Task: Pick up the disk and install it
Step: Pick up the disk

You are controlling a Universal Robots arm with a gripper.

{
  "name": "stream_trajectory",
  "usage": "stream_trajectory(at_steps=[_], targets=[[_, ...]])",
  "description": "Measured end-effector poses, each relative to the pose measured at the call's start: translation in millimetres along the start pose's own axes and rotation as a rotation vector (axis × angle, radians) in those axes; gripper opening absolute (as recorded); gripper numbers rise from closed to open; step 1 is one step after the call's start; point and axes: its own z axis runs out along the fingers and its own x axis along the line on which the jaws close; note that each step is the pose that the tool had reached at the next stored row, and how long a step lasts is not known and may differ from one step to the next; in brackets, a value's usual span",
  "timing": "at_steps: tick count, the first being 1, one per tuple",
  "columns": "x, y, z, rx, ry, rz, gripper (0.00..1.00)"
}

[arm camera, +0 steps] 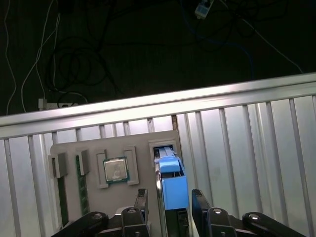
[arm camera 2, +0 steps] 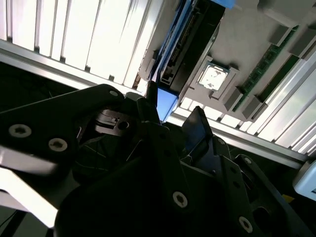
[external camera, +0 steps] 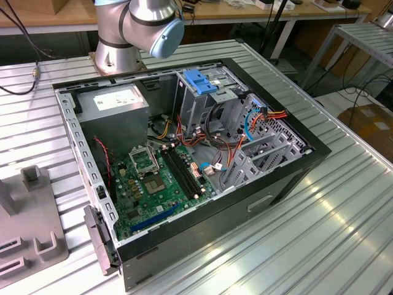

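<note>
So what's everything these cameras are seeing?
table: one, silver, slatted
computer case: one, black, open, on table
power-supply box: one, grey, inside case
drive cage: one, metal, blue handle, inside case
motherboard: one, green, case floor
cables: many, red, orange, blue, inside case
fixture: one, grey, exterior view's left edge
holder: one, grey, on table
processor chip: one, silver, in holder
disk: one, dark, blue rail, on edge in holder
arm: one, silver, blue caps, beside case
hand: one, black, at the disk

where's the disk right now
In the first wrist view the disk stands on edge in a slot of the grey fixture tray, next to the CPU chip, straddled by the open gripper.
</note>
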Motion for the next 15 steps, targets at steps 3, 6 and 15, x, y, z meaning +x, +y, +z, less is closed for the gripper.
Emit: stream_trajectory(at_steps=[3,6,15], targets=[[0.1,0.1,2.7,0.0001,0.0001,-0.002,0.48],[0.6,3.8,12.7,0.0087,0.0002,-0.08,0.48],[0.8,9.1,26.3,0.0127,0.0,-0.1,0.48]])
